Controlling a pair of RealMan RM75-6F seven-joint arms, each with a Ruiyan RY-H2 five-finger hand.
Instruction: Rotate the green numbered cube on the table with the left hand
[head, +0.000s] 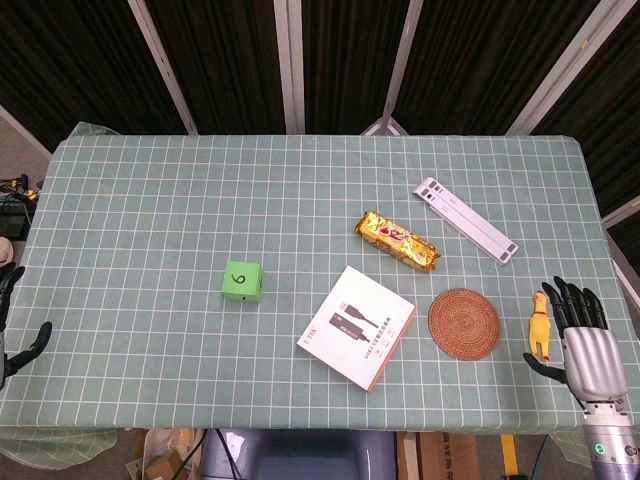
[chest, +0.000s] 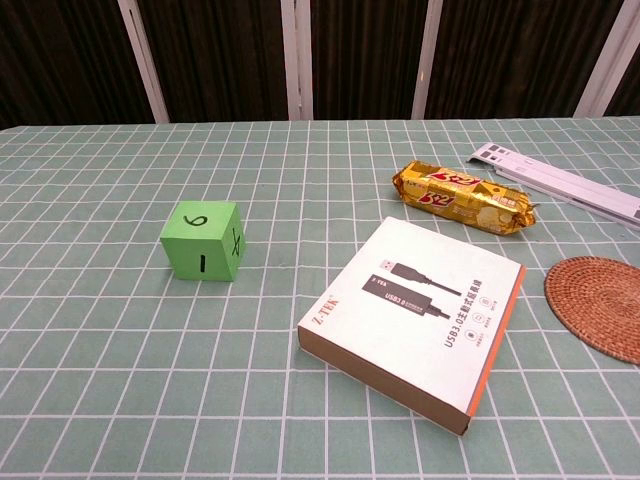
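The green numbered cube (head: 242, 282) (chest: 202, 241) sits on the checked tablecloth left of centre, with a handwritten 6 on top and 1 on its near face. My left hand (head: 12, 325) shows only partly at the far left edge of the head view, well left of the cube, its dark fingers spread and holding nothing. Above the table's right front corner my right hand (head: 580, 335) hovers with fingers spread and nothing in it. Neither hand appears in the chest view.
A white USB cable box (head: 357, 325) (chest: 415, 318) lies near centre. A gold snack packet (head: 398, 241) (chest: 462, 197), a round woven coaster (head: 464, 323) (chest: 600, 305), a white flat stand (head: 466, 218) (chest: 560, 184) and a yellow rubber chicken (head: 540, 326) occupy the right side.
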